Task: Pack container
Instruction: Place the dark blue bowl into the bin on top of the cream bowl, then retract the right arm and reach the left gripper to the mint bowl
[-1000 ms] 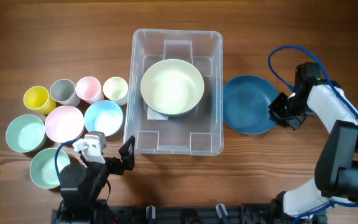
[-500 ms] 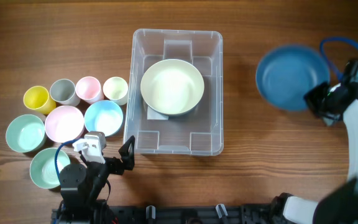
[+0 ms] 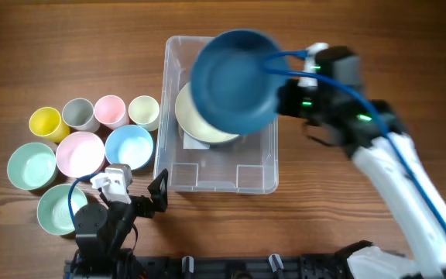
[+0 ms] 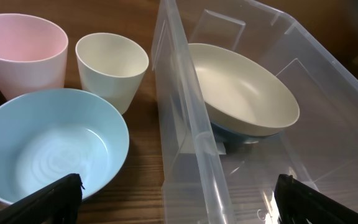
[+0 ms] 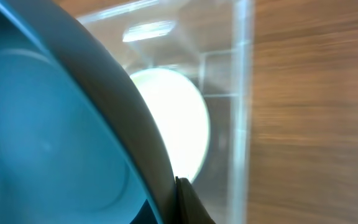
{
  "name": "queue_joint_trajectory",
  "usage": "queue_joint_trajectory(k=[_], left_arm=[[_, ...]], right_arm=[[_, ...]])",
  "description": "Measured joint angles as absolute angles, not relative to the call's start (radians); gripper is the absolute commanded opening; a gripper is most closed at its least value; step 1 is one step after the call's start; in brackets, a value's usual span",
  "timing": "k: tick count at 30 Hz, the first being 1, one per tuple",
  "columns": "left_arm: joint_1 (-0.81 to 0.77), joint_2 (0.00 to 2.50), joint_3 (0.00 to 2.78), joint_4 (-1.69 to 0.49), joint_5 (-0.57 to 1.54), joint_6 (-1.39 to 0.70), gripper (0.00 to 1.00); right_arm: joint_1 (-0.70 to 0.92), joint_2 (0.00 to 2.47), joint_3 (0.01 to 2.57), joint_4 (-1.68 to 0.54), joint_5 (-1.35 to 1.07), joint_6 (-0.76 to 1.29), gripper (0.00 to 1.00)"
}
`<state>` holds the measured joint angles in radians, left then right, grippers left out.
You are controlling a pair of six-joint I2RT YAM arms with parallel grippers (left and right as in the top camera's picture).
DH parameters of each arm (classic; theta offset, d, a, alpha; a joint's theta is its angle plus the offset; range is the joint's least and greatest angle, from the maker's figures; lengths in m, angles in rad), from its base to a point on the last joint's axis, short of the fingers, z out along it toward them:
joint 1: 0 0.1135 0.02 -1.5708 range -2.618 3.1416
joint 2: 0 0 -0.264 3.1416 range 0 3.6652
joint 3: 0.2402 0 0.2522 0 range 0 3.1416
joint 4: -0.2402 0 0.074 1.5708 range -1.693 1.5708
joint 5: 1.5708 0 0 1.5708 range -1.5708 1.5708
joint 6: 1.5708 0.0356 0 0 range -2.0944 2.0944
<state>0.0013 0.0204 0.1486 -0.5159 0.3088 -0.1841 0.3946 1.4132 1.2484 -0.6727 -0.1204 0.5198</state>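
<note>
The clear plastic container (image 3: 258,178) stands mid-table with a cream bowl (image 3: 196,124) inside it. It also shows in the left wrist view (image 4: 185,124) with the cream bowl (image 4: 241,93), and in the right wrist view (image 5: 241,93). My right gripper (image 3: 285,99) is shut on the rim of a dark blue bowl (image 3: 235,80) and holds it in the air above the container. In the right wrist view the dark blue bowl (image 5: 48,137) fills the left side. My left gripper (image 3: 142,203) is open and empty, low at the front left, just outside the container's front left corner.
Left of the container stand a yellow cup (image 3: 45,122), a grey cup (image 3: 78,114), a pink cup (image 3: 110,110) and a cream cup (image 3: 143,111). In front of them are a pink bowl (image 3: 80,152), a light blue bowl (image 3: 128,146) and two mint bowls (image 3: 31,166).
My right arm has lifted the dark blue bowl from the table at the container's right and swung it left, over the container. The left arm has not moved.
</note>
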Motion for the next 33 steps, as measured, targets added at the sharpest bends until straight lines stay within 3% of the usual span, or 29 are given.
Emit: queue_joint_trajectory(k=[4, 6, 7, 12, 17, 23, 27, 31, 33], left_arm=[[0.001, 0.020, 0.149, -0.516, 0.309, -0.184, 1.00], [0.001, 0.020, 0.149, -0.516, 0.309, -0.184, 1.00], [0.001, 0.020, 0.149, -0.516, 0.309, -0.184, 1.00], [0.001, 0.020, 0.149, -0.516, 0.309, -0.184, 1.00], [0.001, 0.020, 0.149, -0.516, 0.309, -0.184, 1.00], [0.001, 0.020, 0.149, -0.516, 0.309, -0.184, 1.00], [0.001, 0.020, 0.149, -0.516, 0.309, -0.184, 1.00], [0.001, 0.020, 0.149, -0.516, 0.309, -0.184, 1.00], [0.001, 0.020, 0.149, -0.516, 0.309, -0.184, 1.00]], right_arm=[[0.457, 1.574, 1.248, -0.582, -0.101, 0.516, 0.05], [0.472, 1.663, 1.254, -0.537, -0.104, 0.493, 0.57], [0.476, 1.699, 1.262, -0.533, -0.105, 0.486, 0.61], [0.470, 1.739, 1.304, -0.522, -0.108, 0.455, 0.55], [0.404, 1.631, 1.338, -0.536, -0.097, 0.450, 0.69], [0.139, 1.478, 1.365, -0.617, -0.070, 0.532, 0.82], [-0.154, 1.464, 1.370, -0.716, -0.062, 0.587, 0.88], [-0.323, 1.475, 1.369, -0.750, -0.067, 0.608, 1.00], [-0.367, 1.475, 1.369, -0.759, -0.070, 0.619, 1.00]])
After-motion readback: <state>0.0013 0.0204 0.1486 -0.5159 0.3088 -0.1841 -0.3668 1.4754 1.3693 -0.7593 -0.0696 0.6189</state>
